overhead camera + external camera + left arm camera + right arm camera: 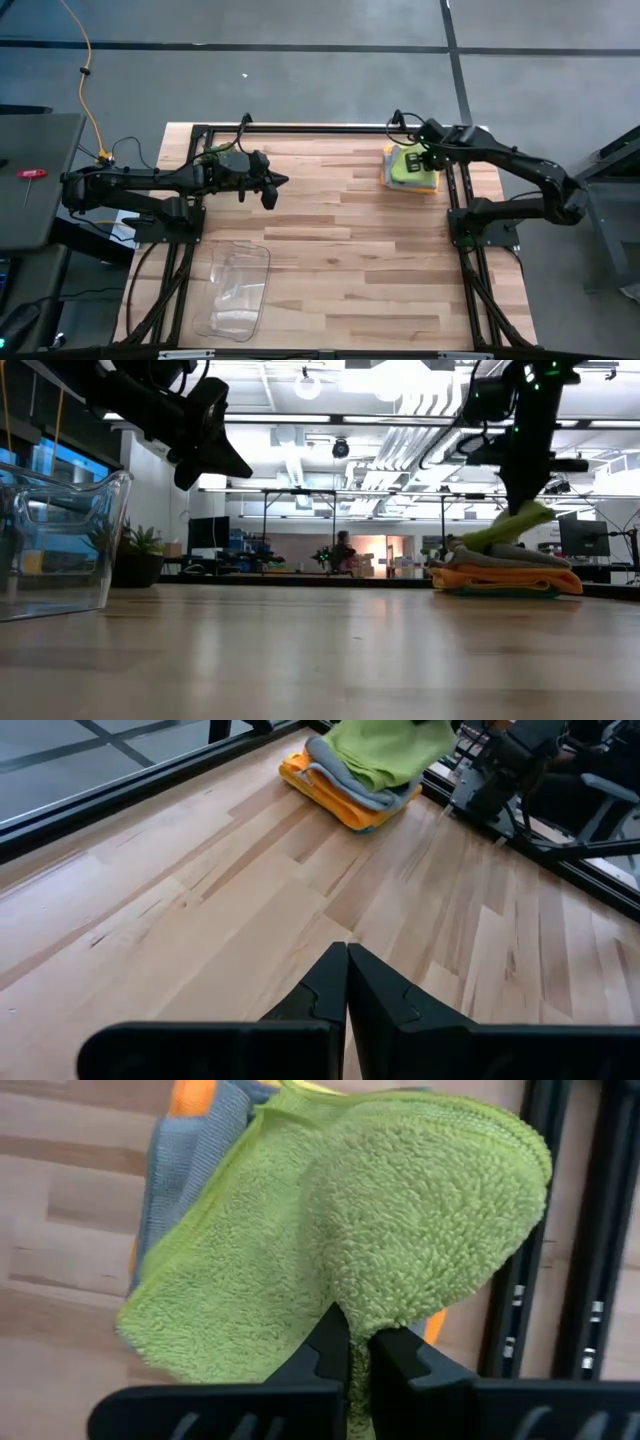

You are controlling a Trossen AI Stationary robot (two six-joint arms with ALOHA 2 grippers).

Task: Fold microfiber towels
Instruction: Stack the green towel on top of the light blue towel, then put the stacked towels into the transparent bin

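Stack location: The microfiber towels (411,168) lay in one pile at the far right part of the desk (330,250), close beside my right arm's frame.

Stack order: In the low view I saw teal lowest, then the orange towel (510,578), then the grey towel (515,555). The lime green towel (350,1240) was uppermost. A yellow edge showed in the high view; I could not fix its layer.

Right fingers: My right gripper (358,1348) stood over the pile with its fingers closed on a pinch of the lime green towel.

Lime green towel, attitude: One corner was raised off the pile, peaking upward under my right gripper in the low view. The rest sloped down and rested on the grey towel.

Long axis: From the low view the pile's long axis ran level along the desk. From above it read as near square, so I could not name a long axis there.

Left fingers: My left gripper (347,982) hung above the bare desk at the far left-centre, well apart from the pile. Its fingers were closed together on nothing and pointed toward the towels.

Other items: A clear plastic bin (235,290) sat on the near left of the desk, well apart from the pile.
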